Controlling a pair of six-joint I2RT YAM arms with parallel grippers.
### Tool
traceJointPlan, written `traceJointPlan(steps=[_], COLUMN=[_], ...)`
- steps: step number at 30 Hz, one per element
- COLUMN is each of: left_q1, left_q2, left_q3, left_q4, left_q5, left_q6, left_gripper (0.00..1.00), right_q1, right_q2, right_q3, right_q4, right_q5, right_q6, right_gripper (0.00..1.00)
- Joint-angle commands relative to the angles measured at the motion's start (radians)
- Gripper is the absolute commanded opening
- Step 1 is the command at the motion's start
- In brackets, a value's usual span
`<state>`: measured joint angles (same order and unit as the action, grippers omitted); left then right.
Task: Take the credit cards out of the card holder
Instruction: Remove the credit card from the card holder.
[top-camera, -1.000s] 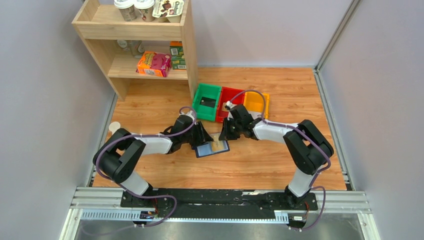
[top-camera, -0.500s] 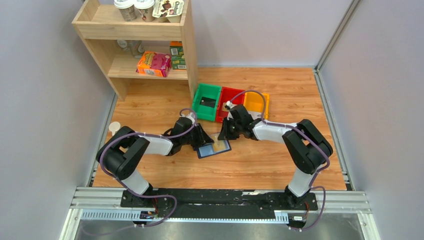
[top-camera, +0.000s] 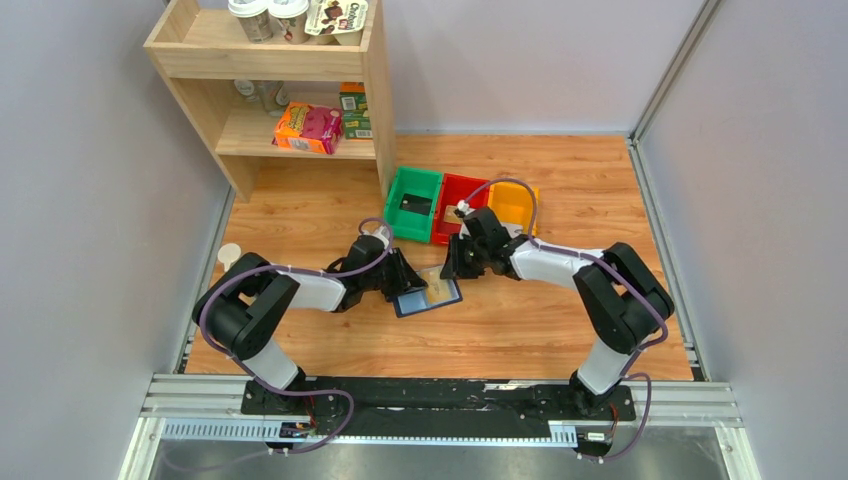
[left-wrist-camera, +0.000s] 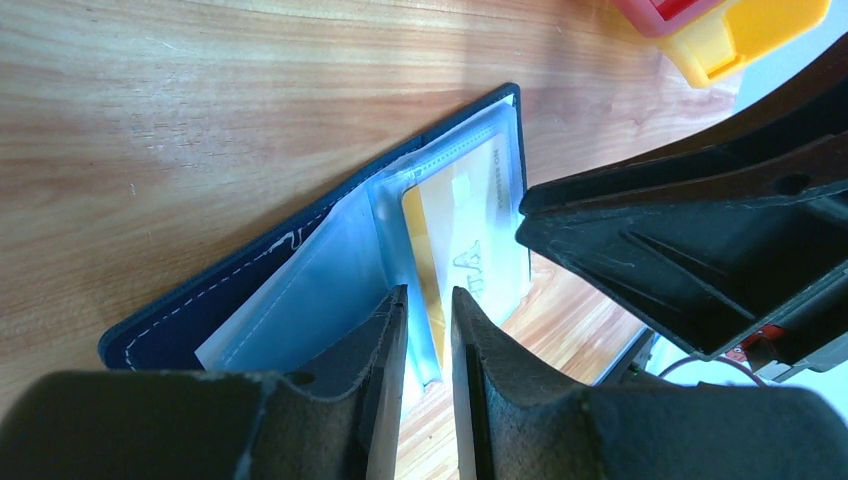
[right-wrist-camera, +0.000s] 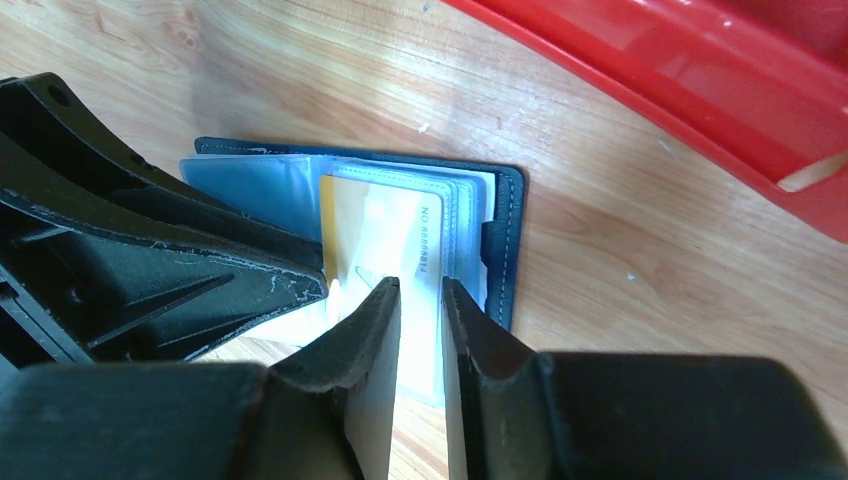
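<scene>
The navy card holder lies open on the wooden floor between my two grippers, its blue-grey clear pockets up. It also shows in the left wrist view and the right wrist view. A tan-gold and white credit card lies inside a pocket on the side by my right gripper; it also shows in the left wrist view. My left gripper is nearly shut, its tips over the pocket edge. My right gripper is nearly shut, its tips over the card. A black card lies in the green bin.
The green bin, a red bin and a yellow bin stand in a row just behind the holder. A wooden shelf with boxes and cups stands at the back left. A white disc lies at the left wall.
The left arm has settled lower against the holder. The right gripper has shifted slightly right. The holder has barely moved.
</scene>
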<state>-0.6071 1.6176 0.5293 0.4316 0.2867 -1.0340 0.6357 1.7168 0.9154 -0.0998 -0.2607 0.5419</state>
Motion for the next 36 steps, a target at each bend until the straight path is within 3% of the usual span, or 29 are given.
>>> traceJointPlan(steps=[1,32,36], left_q1=[-0.003,-0.003,-0.003], left_q2=[-0.018,-0.012,-0.036], left_q3=[-0.009,-0.003,-0.017], left_q4=[-0.01,0.032,0.044], left_q5=[-0.011,0.017,0.016], left_q6=[0.008,-0.034,-0.051], left_gripper=[0.31,0.31,0.27], right_q1=[-0.007,-0.002,-0.002], right_q2=[-0.055,0.023,0.024], right_q3=[0.036,-0.021,-0.023], right_q4=[-0.054,-0.008,-0.009], right_q5=[0.038,-0.043,-0.034], right_q6=[-0.043,0.007,0.01], right_gripper=[0.24,0.16,0.15])
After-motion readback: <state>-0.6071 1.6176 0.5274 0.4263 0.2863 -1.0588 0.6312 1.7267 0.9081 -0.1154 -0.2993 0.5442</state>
